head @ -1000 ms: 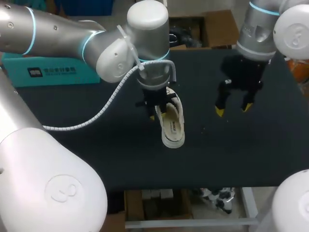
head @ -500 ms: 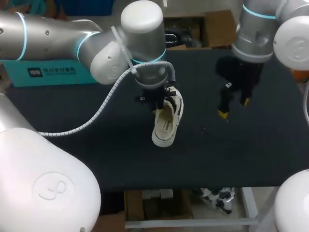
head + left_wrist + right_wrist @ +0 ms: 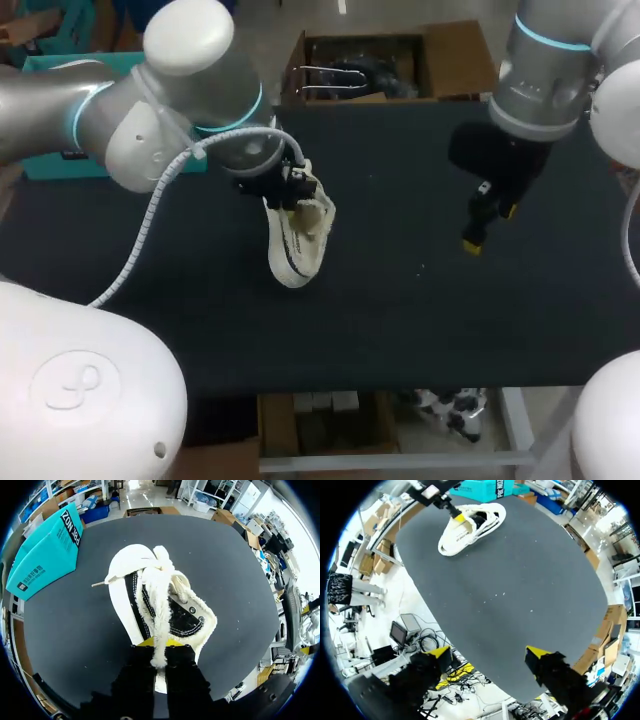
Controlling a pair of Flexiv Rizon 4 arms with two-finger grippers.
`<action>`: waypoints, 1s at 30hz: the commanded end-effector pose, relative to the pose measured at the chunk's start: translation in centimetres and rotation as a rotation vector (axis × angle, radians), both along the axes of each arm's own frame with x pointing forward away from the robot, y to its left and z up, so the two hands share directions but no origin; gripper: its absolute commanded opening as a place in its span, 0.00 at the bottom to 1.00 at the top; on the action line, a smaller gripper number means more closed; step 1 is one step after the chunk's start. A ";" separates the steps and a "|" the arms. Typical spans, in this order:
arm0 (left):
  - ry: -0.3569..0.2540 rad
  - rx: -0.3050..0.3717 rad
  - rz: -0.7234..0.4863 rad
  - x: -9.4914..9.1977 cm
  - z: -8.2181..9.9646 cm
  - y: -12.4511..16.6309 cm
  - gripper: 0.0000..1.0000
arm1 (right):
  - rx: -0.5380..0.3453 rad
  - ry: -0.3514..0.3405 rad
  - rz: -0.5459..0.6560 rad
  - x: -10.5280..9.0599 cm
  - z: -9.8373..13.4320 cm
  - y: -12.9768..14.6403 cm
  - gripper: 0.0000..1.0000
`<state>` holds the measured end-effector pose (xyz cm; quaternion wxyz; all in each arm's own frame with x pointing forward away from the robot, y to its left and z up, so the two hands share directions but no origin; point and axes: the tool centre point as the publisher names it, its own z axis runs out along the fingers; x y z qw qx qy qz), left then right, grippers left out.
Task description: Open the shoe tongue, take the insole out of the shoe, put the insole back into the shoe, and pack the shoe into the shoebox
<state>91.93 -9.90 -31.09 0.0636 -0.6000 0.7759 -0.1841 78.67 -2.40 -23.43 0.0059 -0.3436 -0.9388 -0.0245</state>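
Between left jaws — the white shoe (image 3: 297, 243)

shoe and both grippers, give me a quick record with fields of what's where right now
shoe: white shoe tilted on its side over the black table; contact with the table unclear
left gripper: left gripper shut on the shoe's upper edge
right gripper: right gripper open, empty, hanging above the table, well apart from the shoe
shoebox: teal shoebox on the table's left side, apart from the shoe
insole: visible inside the shoe
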 end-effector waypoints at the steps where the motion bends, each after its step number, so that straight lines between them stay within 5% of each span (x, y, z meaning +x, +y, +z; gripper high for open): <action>1: -0.068 -0.061 -0.115 -2.0 3.5 2.5 0.00 | 0.037 -0.026 0.126 1.1 0.1 0.7 1.00; 6: -0.131 -0.044 -0.304 -2.2 5.7 3.8 0.00 | 0.022 -0.126 0.431 2.1 0.2 1.7 1.00; 19: -0.199 0.065 -0.535 -2.1 10.1 8.4 0.00 | 0.051 -0.237 0.768 3.2 1.0 0.6 1.00; 30: -0.324 0.095 -0.616 3.1 15.9 15.4 0.00 | 0.066 -0.218 0.782 3.4 1.1 0.4 1.00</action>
